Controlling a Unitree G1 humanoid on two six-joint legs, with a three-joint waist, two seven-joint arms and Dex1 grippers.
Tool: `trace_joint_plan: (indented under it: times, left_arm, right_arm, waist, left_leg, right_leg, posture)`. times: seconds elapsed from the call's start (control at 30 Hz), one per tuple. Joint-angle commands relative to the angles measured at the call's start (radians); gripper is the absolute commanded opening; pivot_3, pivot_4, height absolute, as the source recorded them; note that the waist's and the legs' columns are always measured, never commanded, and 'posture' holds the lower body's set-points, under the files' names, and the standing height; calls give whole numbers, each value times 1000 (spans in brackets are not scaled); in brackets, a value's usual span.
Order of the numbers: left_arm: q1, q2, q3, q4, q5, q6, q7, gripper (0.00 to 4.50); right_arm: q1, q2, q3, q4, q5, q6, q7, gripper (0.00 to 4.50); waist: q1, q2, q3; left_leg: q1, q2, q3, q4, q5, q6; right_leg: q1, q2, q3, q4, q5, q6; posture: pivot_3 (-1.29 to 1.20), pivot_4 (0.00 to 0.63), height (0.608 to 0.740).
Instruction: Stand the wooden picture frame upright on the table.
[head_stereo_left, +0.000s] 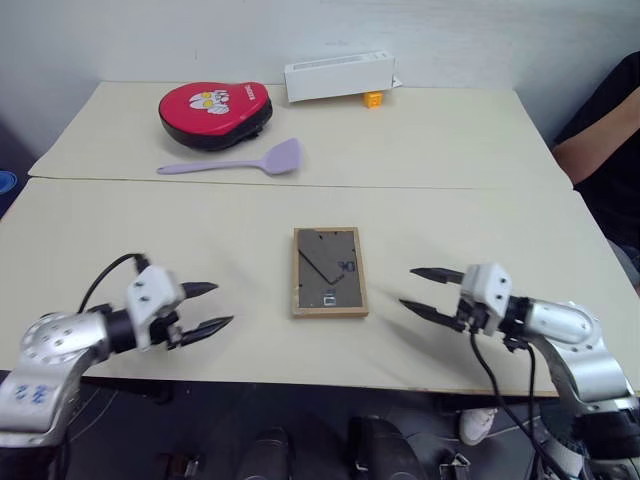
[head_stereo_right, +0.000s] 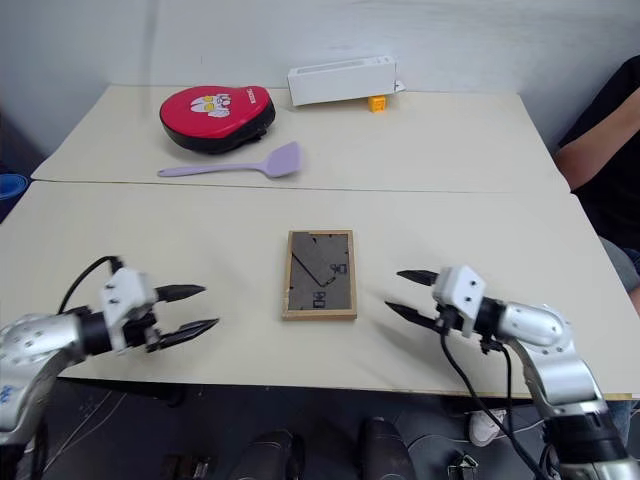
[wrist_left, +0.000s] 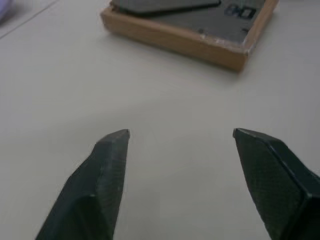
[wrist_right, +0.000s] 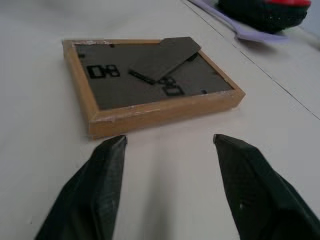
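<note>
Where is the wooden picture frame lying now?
In the left eye view the wooden picture frame lies flat, back side up, on the near table section, between the left hand and right hand.

A pale beige table is seen. The small rectangular picture frame is edged in light wood, and its back is dark grey-brown with small black fittings. At the far left, a rounded red pad with a black rim and a white and yellow printed pattern is shown. A lilac plastic spatula, a long white box and a small yellow block are also shown.
</note>
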Motion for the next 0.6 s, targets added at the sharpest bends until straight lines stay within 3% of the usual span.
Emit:
trace_joint_plan:
  times: [0.03,0.17,0.23,0.6]
  left_arm:
    - [-126,-83,-122,66,89,45,104,1989]
    - [-234,-172,-219,154,167,56,162,788]
    - [-271,-221,-233,185,174,76,198,54]
    - [-284,-283,-278,185,184,103,192,19]
  right_arm:
    - [-71,45,48,54,-98,-42,-54,1385]
    - [-139,102,100,130,-189,-67,-109,55]
    - [-157,126,123,153,-212,-73,-116,0]
    - [-149,177,160,82,-194,5,-89,0]
  waist:
    - [0,0,0]
    - [-5,0,0]
    - [-6,-1,0]
    - [-2,-1,0]
  left_leg:
    - [-1,0,0,0,0,0]
    - [-6,-1,3,4,0,1]
    - [-8,-1,4,5,1,2]
    - [-14,-1,2,14,2,1]
  right_leg:
    - [-1,0,0,0,0,0]
    - [-5,1,1,1,2,4]
    - [-8,2,2,6,2,4]
    - [-13,2,1,12,2,4]
  posture:
    - [0,150,740]
    - [0,150,740]
    - [0,150,740]
    - [0,150,740]
